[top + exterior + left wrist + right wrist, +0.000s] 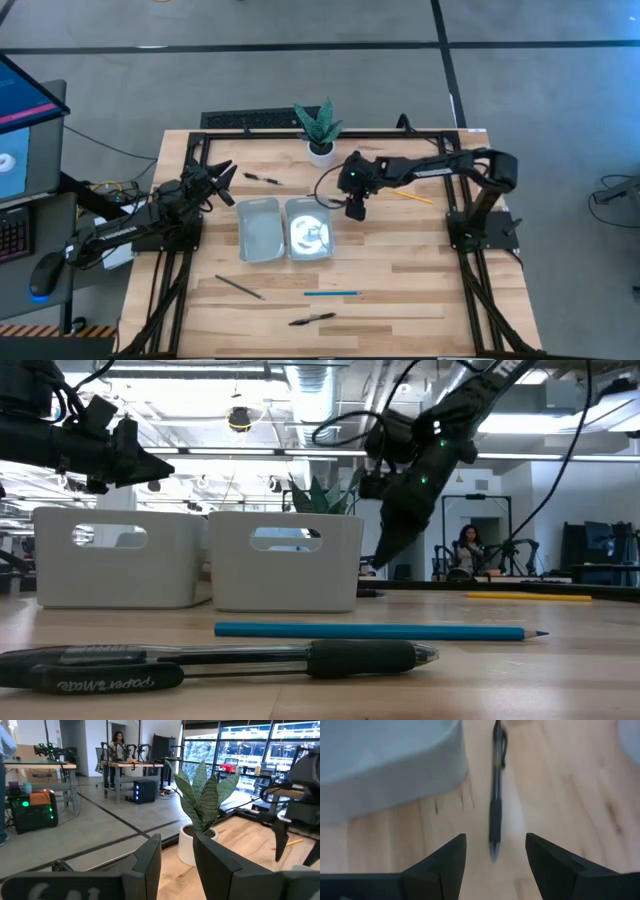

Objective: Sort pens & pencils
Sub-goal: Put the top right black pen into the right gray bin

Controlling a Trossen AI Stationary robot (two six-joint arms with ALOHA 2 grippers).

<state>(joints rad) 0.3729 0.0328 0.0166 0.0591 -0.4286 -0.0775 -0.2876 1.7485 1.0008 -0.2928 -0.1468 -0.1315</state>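
A black pen [496,795] lies flat on the worktop, just beside the right tray [310,229], toward the back edge. The right gripper [495,851] hangs over it with its jaws spread wide, one on each side of the pen. To do this step well, it should come straight down, keep the pen in the middle, and close gently without bumping the tray. The left gripper [177,851] waits near the left edge, jaws a little apart and holding nothing. Other pens and pencils lie near the front and back edges.
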